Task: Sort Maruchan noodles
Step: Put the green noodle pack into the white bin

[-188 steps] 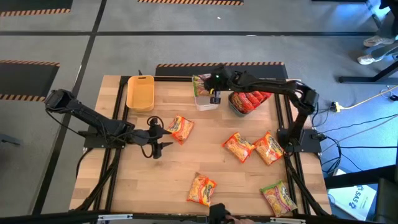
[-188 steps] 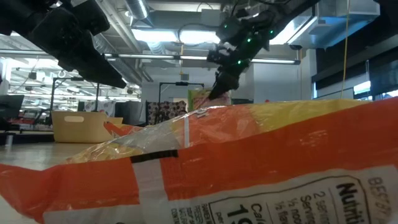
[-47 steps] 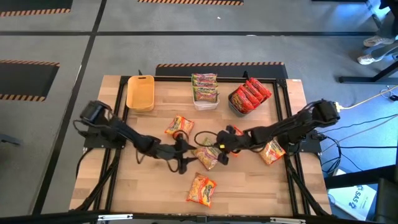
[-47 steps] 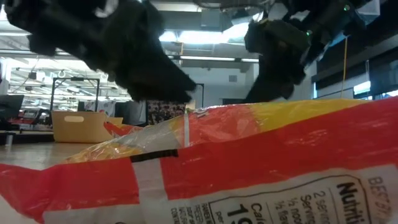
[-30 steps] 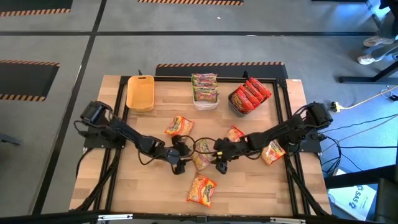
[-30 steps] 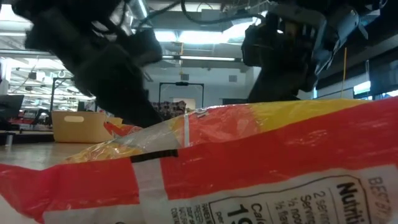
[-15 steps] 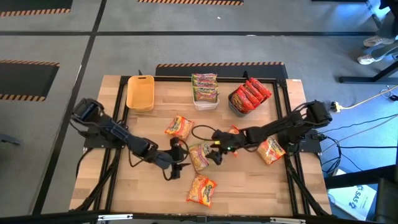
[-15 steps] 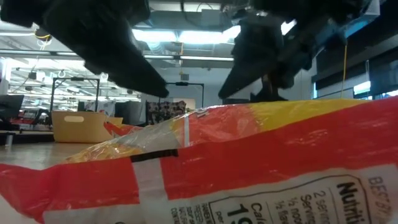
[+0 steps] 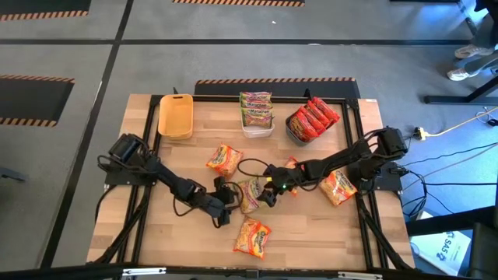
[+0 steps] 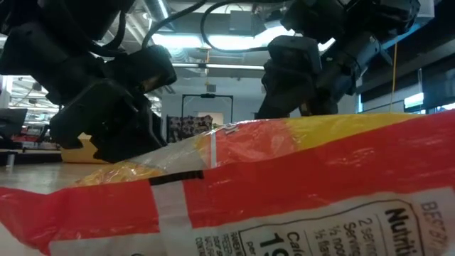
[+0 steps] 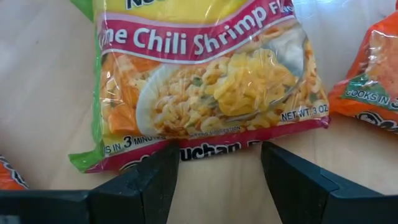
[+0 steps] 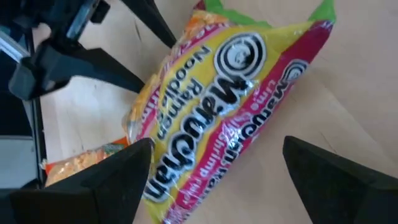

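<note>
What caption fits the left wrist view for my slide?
Left pincer, fingers open, lined up on the near end of a green-pink Lime Chili Shrimp packet lying flat on the wooden table.

Qty on bench: 4 orange-yellow glossy plastic ramen pkts (image 9: pixel 253 237), loose. 1 loose green-pink pkt (image 9: pixel 249 194) at centre. Green-pink pkts stacked in white bin (image 9: pixel 257 129), red pkts in dark grey bin (image 9: pixel 294 135): stack counts unclear. 1 yellow bin (image 9: pixel 175 117).
</note>
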Tool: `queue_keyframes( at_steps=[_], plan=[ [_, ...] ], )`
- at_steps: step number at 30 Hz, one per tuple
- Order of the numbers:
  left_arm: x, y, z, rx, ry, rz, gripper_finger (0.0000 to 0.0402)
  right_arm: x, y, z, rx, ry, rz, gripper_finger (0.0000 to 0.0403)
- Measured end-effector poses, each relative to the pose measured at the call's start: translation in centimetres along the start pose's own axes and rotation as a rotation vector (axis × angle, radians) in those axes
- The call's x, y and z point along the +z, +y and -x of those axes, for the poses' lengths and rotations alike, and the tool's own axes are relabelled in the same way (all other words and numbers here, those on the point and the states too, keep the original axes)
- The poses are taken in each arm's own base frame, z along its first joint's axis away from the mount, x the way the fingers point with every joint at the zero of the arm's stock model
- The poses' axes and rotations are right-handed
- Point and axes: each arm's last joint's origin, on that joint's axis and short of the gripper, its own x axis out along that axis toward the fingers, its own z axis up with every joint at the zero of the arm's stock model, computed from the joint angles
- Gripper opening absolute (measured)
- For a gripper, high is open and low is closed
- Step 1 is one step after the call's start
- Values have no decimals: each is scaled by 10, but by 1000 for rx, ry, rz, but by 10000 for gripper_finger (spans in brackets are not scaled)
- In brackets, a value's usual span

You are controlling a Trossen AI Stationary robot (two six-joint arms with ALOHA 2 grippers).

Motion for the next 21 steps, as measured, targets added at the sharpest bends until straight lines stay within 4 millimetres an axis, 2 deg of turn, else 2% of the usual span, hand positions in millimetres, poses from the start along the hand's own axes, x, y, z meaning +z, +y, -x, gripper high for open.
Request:
queue_keyframes(
  at_steps=[6, 14, 21],
  plan=[
    [1, 0, 0, 8, -14, 6, 223, 1, 0, 0, -2, -22, -40, 349],
    [2, 1, -1, 15, -22, 10, 223, -4, -7, -24, 19, -31, -102, 349],
    [3, 1, -1, 14, -25, 12, 223, -2, -5, -29, 88, -72, -93, 349]
  ],
)
